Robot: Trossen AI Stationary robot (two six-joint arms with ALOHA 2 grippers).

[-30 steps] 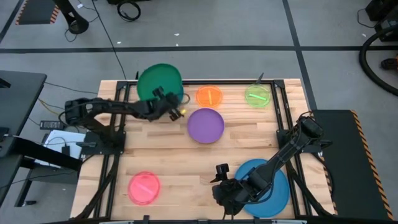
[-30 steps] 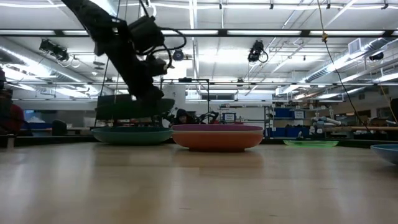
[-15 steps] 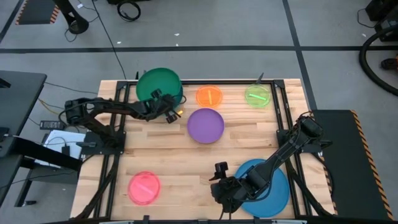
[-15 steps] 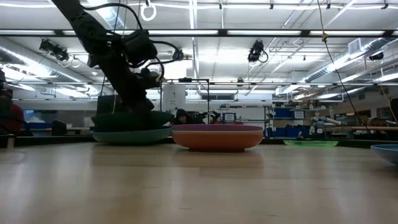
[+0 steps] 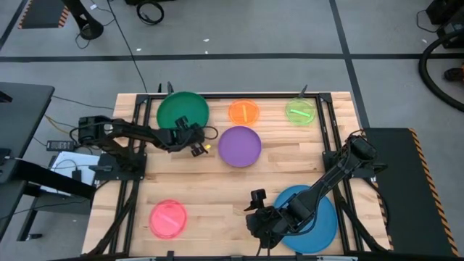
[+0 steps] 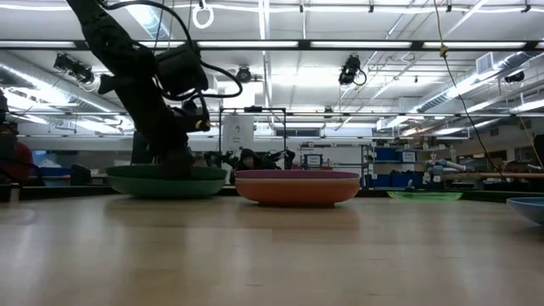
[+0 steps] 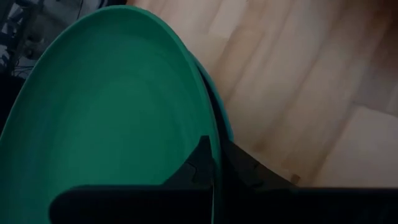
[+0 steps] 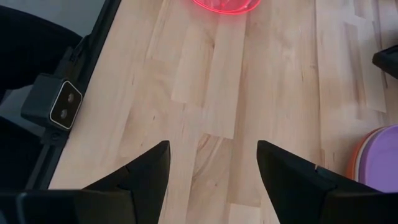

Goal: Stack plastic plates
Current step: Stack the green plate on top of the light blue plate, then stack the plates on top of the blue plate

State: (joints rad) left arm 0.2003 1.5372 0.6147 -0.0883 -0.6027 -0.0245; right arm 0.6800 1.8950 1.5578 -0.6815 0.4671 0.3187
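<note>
My left gripper [image 5: 181, 132] is shut on the large dark green plate [image 5: 183, 112] at the table's far left. This plate lies on top of the teal plate, whose edge shows in the left wrist view [image 7: 222, 118] and below the green one in the low view [image 6: 166, 189]. My right gripper [image 5: 259, 221] is open and empty near the table's near edge, just left of the large blue plate [image 5: 315, 217]. The purple plate [image 5: 240, 146] rests on the cream plate, which lies on the red-orange plate [image 6: 297, 192]. The cream plate's edge is in view between them. My left gripper pinches the dark green plate's rim [image 7: 214, 146] at the plate's near side, with one finger [image 7: 198, 167] inside the plate and the other [image 7: 249, 171] outside it. The fingers slant down from the near side. The plate lies about level on the teal plate.
The small orange plate [image 5: 244, 112] and lime plate [image 5: 300, 112] lie along the far edge. The small pink plate [image 5: 168, 218] lies at the near left and also shows in the right wrist view [image 8: 227, 5]. Bare wood lies between the pink and blue plates.
My left gripper has gone down and toward the table's near edge with the dark green plate. The plate was held above the teal plate and out over the far edge. It now lies level on the teal plate.
</note>
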